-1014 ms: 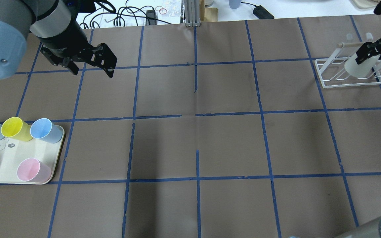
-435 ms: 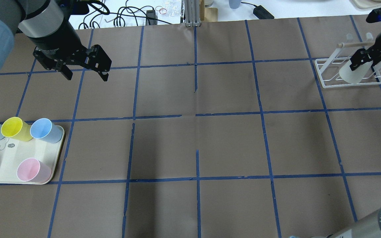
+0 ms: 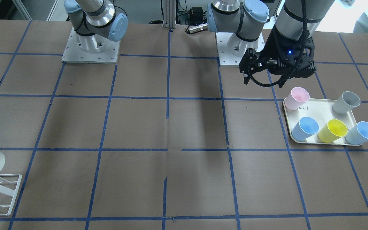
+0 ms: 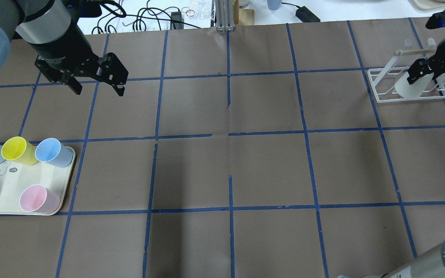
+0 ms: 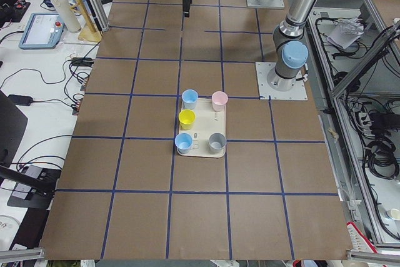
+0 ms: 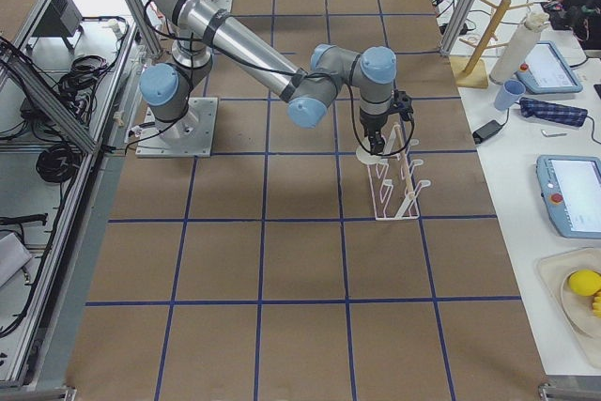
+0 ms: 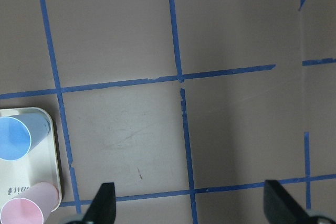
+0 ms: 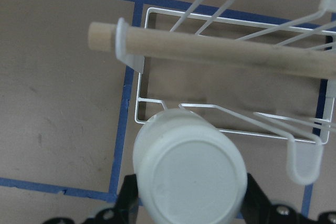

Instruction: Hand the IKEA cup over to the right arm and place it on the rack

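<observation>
Overhead exterior view: the right gripper (image 4: 423,74) has its fingers clamped on the cream cup (image 4: 408,88), which hangs tilted over the base of the white rack (image 4: 377,94), mouth pointing away from the gripper. From the right wrist camera the cup's flat bottom faces the lens, just below the rack's wooden bar (image 8: 226,51); whether the cup touches the wires is hard to tell. Well away from the rack, the left gripper (image 4: 99,91) hovers with fingers apart, holding nothing.

Cream IKEA cup (image 4: 408,88) (tilted, gripped) low over white rack (image 4: 385,92)
</observation>
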Robot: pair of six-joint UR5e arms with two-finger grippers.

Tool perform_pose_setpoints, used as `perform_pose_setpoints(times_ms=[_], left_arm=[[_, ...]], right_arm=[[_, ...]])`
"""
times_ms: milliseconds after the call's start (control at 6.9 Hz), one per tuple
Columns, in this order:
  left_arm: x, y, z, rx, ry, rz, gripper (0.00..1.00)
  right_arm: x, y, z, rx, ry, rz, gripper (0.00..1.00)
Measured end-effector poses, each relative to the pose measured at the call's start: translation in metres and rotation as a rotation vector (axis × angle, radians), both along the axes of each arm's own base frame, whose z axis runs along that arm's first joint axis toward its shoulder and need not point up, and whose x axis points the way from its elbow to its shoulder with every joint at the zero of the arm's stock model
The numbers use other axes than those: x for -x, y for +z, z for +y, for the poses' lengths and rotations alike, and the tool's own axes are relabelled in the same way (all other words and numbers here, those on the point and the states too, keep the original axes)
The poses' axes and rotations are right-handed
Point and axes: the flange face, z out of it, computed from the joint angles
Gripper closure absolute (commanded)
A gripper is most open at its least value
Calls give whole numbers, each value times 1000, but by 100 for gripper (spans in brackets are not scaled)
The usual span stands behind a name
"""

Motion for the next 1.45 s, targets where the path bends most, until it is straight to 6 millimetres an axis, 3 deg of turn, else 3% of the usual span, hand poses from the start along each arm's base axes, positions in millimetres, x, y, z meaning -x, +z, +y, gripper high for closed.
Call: perform_pose_setpoints(times_ms=[435,725,870,1159,1449], left_arm=[[-2,2,-3,6,8,-4,0],[-3,1,-6,5,11,-4,0],[-3,0,-6,4,17,-4,0],[-4,-1,-8,3,34,-4,0],[-4,0,-8,5,38,-4,0]], right_arm=[[1,-5,-2,-8,1,-7,0],[-1,11,1,5,1,1,0],[-7,31,10,6,0,-1,0],[-42,93,53,-49,-74,-52,0],[-116,152,103,-101,-208,-88,0]])
